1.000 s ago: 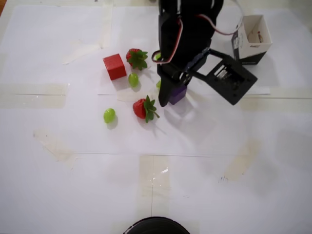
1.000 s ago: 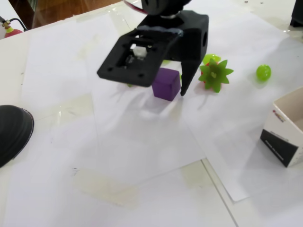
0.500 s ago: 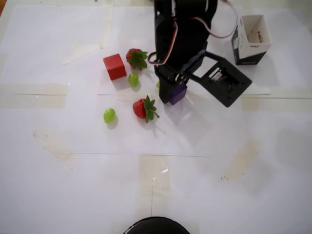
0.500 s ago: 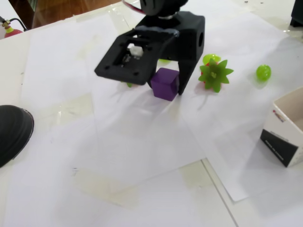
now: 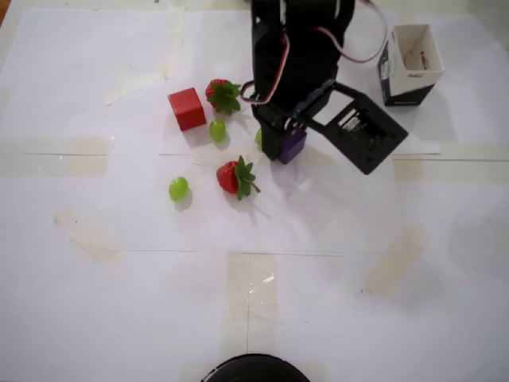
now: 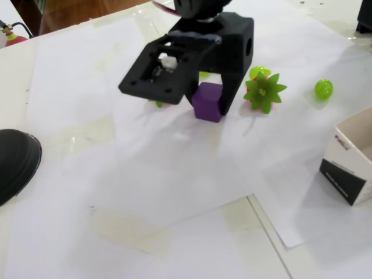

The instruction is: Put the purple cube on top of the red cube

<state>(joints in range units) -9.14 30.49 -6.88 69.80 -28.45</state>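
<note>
white papered table, wooden floor

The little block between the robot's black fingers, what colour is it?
Dark purple: the small matte purple cube shows best in the fixed view.

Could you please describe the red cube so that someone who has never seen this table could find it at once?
In the overhead view, start at the black arm at the top centre and look left, past a strawberry. The red cube sits there on the white paper, just up and left of a green grape. Unlike the strawberries it has flat, plain faces and no leaves.
</note>
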